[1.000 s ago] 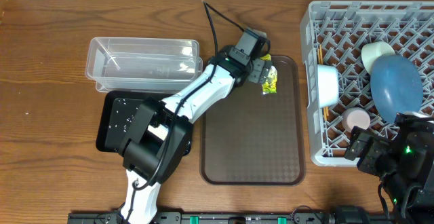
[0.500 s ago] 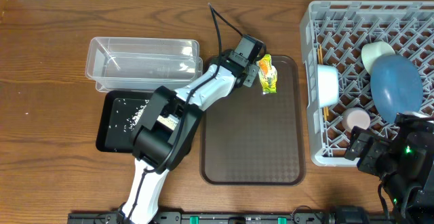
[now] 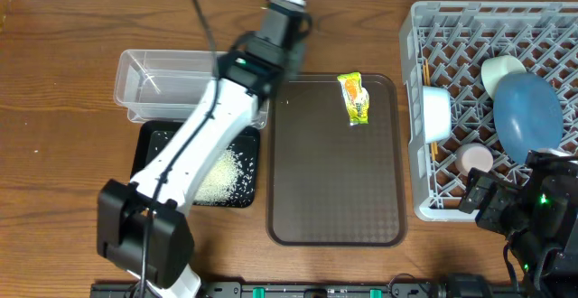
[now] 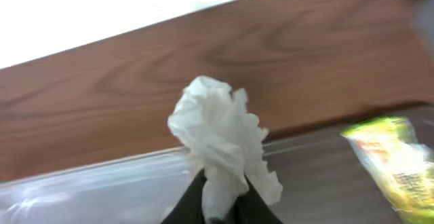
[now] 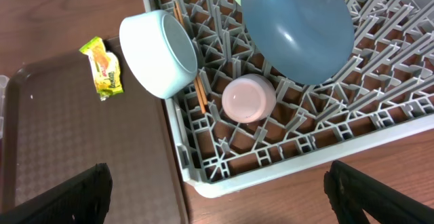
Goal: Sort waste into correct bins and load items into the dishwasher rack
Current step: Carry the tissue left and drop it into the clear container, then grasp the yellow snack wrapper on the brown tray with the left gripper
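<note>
My left gripper [image 4: 218,209] is shut on the crumpled white tissue [image 4: 218,132], which sticks up from between the dark fingers. It hangs over the gap between the clear tub [image 3: 181,81] and the brown tray's far left corner. The snack wrapper [image 3: 354,97] lies on the brown tray [image 3: 334,181]. Rice [image 3: 221,176] is heaped in the black tray [image 3: 137,164]. The grey rack [image 3: 452,27] holds the dark-blue bowl [image 3: 526,113], mint bowl [image 3: 436,113], white bowl [image 3: 501,68], pink cup [image 3: 474,160] and chopsticks [image 5: 199,91]. My right gripper [image 5: 217,197] stands open at the rack's near corner, holding nothing.
The clear tub [image 4: 81,190] shows as a pale rim just left of the tissue in the left wrist view, and the wrapper [image 4: 393,163] lies to its right. The left arm [image 3: 208,135] stretches diagonally over the black tray and the tub.
The left gripper closed on the tissue beside the wrapper, lifted it off the brown tray and swung left and back toward the clear tub. The right arm has not moved.
</note>
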You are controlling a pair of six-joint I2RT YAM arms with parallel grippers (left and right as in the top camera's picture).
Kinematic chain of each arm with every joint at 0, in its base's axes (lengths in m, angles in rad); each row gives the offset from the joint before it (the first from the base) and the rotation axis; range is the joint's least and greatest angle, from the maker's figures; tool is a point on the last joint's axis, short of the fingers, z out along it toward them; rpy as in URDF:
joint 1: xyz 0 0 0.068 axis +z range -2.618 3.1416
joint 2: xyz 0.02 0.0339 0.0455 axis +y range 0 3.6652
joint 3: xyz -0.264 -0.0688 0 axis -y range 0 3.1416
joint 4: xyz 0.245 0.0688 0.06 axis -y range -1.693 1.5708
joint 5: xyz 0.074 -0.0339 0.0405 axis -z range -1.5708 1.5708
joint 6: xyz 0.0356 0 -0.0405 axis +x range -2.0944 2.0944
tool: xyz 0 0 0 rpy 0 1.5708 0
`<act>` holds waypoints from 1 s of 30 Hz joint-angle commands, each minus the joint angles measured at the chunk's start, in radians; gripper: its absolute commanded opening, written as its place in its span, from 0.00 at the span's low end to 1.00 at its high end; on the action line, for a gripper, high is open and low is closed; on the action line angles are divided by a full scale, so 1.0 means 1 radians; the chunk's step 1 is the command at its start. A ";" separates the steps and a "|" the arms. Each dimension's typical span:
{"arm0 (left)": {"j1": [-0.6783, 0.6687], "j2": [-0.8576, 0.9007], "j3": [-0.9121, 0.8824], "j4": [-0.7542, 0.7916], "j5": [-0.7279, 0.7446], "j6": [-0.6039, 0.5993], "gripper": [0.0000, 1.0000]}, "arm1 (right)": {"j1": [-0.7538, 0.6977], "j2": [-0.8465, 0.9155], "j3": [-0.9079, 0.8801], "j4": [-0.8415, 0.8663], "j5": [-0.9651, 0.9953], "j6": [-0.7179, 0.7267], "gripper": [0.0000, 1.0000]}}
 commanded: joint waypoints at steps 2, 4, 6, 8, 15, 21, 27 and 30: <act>0.068 0.065 -0.020 -0.020 -0.078 0.006 0.44 | -0.005 0.000 0.005 0.000 0.014 0.006 0.99; 0.071 0.065 -0.020 -0.023 -0.078 0.006 0.54 | -0.005 0.000 0.005 0.000 0.014 0.006 0.99; 0.059 0.060 -0.020 -0.023 -0.065 0.006 0.67 | -0.005 0.000 0.005 0.000 0.014 0.006 0.99; 0.032 0.056 -0.020 -0.022 -0.006 0.006 0.68 | -0.005 0.000 0.004 0.000 0.014 0.006 0.99; -0.095 0.105 -0.020 0.047 0.185 0.001 0.69 | -0.005 0.000 0.005 0.000 0.014 0.006 0.99; -0.186 0.264 -0.020 0.204 0.213 0.001 0.69 | -0.005 0.000 0.005 0.000 0.014 0.006 0.99; -0.241 0.379 -0.020 0.293 0.315 -0.100 0.69 | -0.005 0.000 0.004 0.000 0.014 0.006 0.99; -0.249 0.387 -0.020 0.288 0.315 -0.183 0.69 | -0.005 0.000 0.005 0.000 0.014 0.006 0.99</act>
